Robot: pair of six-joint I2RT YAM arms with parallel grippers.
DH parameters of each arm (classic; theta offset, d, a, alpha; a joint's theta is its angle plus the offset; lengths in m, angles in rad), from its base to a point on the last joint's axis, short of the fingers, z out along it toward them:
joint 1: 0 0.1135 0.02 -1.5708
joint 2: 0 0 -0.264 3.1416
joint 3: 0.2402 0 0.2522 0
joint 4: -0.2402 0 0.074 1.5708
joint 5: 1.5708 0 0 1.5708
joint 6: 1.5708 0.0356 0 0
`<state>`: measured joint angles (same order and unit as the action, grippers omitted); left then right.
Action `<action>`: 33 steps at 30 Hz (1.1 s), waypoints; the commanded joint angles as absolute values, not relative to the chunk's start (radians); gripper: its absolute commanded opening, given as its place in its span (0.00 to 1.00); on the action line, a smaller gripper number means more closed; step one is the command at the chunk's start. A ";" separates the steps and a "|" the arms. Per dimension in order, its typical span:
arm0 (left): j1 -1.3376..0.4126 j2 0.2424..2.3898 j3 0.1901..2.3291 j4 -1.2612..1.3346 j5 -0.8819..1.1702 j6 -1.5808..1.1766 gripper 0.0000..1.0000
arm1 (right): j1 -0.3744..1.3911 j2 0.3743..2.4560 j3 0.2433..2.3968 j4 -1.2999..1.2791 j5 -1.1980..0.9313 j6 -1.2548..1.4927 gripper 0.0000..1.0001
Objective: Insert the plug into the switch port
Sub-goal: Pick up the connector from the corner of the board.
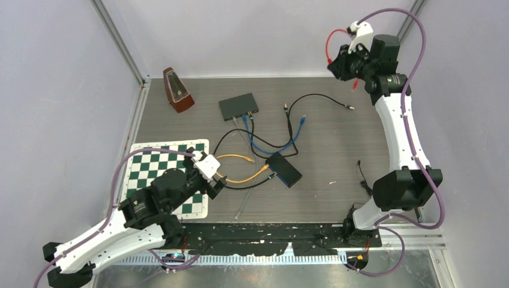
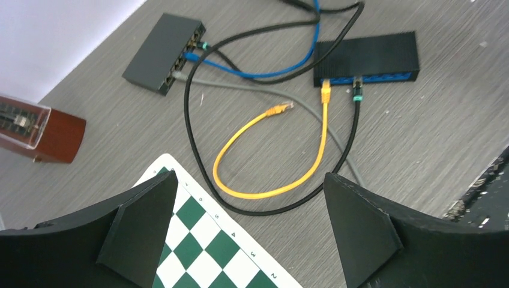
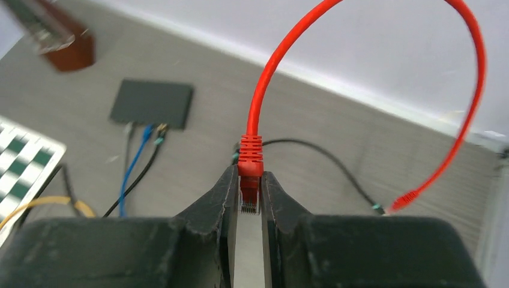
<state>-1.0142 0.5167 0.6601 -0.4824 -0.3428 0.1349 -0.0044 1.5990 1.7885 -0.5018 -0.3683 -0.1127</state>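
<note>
A red plug (image 3: 250, 159) is pinched in the right hand (image 3: 247, 186) — raised high above the counter (image 3: 360, 150); the left hand (image 2: 249, 183) is held spread.

Wooden metronome (image 1: 178, 91) at back left, green-and-white chessboard (image 1: 150, 165), possibly paper, on grey table (image 1: 336, 144)

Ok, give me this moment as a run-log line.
left gripper: open, empty, over chessboard edge | right gripper: shut on red plug, raised far right | insertion: not done
</note>
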 commanded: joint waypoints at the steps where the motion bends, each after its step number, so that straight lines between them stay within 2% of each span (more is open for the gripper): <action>1: -1.015 0.477 0.764 -0.528 -0.272 0.137 0.96 | 0.016 1.495 1.661 -0.549 -0.597 -0.190 0.05; 5: -1.015 0.495 0.855 -0.585 -0.211 0.208 0.95 | 0.072 1.380 1.493 -0.498 -0.685 -0.240 0.05; 8: -1.015 0.564 0.952 -0.621 -0.216 0.235 0.86 | 0.131 1.288 1.380 -0.501 -0.745 -0.336 0.05; 12: -1.014 0.648 1.046 -0.655 -0.175 0.284 0.79 | 0.215 1.196 1.257 -0.522 -0.808 -0.473 0.06; 16: -1.012 0.730 1.145 -0.717 -0.044 0.355 0.78 | 0.273 1.076 1.137 -0.504 -0.871 -0.625 0.06; 24: -1.012 0.888 1.303 -0.653 0.111 0.421 0.78 | 0.356 0.945 1.027 -0.522 -0.879 -0.810 0.05; 27: -1.012 0.991 1.396 -0.707 0.120 0.422 0.73 | 0.369 0.925 1.002 -0.520 -0.878 -0.827 0.05; 33: -1.012 1.064 1.396 -0.638 0.192 0.448 0.72 | 0.422 0.919 1.013 -0.554 -0.901 -0.857 0.05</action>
